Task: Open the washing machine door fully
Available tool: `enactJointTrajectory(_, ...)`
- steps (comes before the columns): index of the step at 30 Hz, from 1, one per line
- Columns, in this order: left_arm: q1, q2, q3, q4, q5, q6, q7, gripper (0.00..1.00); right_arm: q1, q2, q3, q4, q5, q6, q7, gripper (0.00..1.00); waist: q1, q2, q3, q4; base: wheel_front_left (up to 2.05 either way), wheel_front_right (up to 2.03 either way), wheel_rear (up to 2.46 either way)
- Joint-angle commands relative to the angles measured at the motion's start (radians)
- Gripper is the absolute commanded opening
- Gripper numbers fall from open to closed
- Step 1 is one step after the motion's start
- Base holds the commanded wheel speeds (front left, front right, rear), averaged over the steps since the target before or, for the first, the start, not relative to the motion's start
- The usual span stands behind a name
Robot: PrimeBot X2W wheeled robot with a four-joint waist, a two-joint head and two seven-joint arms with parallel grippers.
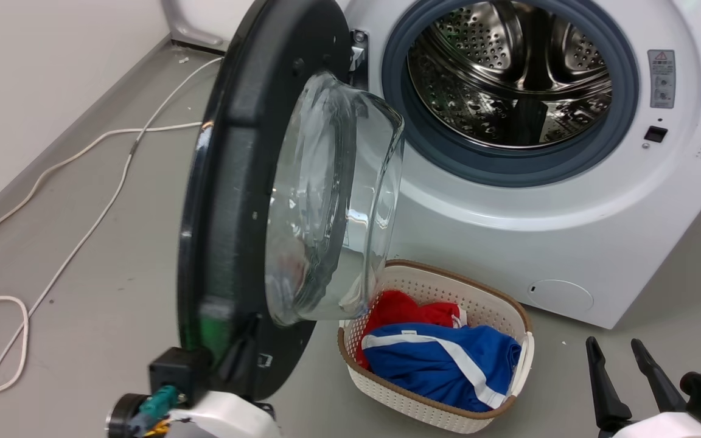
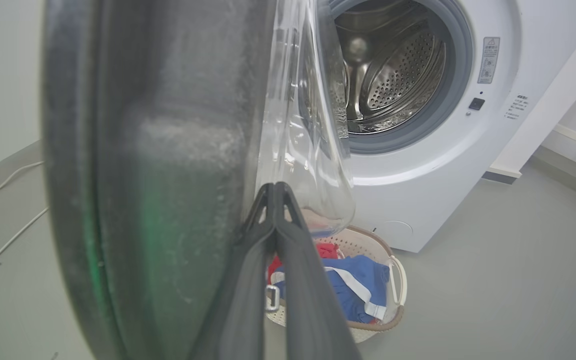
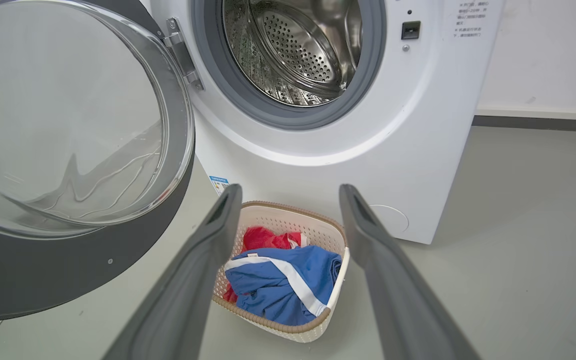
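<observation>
Three views, shared washing machine door (image 1: 229,182)

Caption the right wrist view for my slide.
Open right claw frames a laundry basket of red and blue clothes; washing machine door swung open at left, drum exposed.

Washing machine door (image 1: 229,201): very large, round, with a glossy black rim and a matt dark inner face. A clear glass bowl (image 1: 332,201) bulges from its centre toward the washer (image 1: 569,243). The door is open, swung out on a metal hinge (image 1: 358,48) at the left of the drum opening (image 1: 509,73). It stands upright, roughly square to the washer front, and is nearly edge-on in the head view. Pale reflections run across the bowl. There is a green glint low on the rim.
</observation>
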Motion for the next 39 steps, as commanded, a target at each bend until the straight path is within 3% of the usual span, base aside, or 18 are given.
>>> enactJointTrajectory(1, 0.014, 0.022, 0.035, 0.008, -0.012, 0.011, -0.015, 0.00, -0.016, 0.001, -0.001, -0.004, 0.002, 0.000, -0.002, 1.00, 0.0000, 0.0000, 0.006, 0.012, 0.00, 0.00, 0.00)
enactJointTrajectory(9, -0.022, 0.072, 0.166, 0.042, -0.074, 0.013, -0.059, 0.00, -0.027, 0.001, 0.004, -0.017, -0.011, 0.000, 0.014, 1.00, 0.0000, 0.0000, 0.031, 0.010, 0.00, 0.00, 0.00)
enactJointTrajectory(19, -0.067, 0.143, 0.343, 0.149, -0.156, 0.009, -0.109, 0.00, -0.066, 0.001, 0.000, -0.063, -0.050, 0.000, 0.060, 1.00, 0.0000, 0.0000, 0.113, -0.050, 0.00, 0.00, 0.00)
enactJointTrajectory(31, -0.183, 0.249, 0.472, 0.393, -0.242, -0.106, -0.171, 0.00, -0.116, 0.001, -0.006, -0.089, -0.075, 0.000, 0.066, 1.00, 0.0000, 0.0000, 0.187, -0.079, 0.00, 0.00, 0.00)
enactJointTrajectory(39, -0.225, 0.253, 0.477, 0.482, -0.237, -0.123, -0.196, 0.00, -0.119, 0.001, -0.001, -0.078, -0.073, 0.000, 0.056, 1.00, 0.0000, 0.0000, 0.179, -0.088, 0.00, 0.00, 0.00)
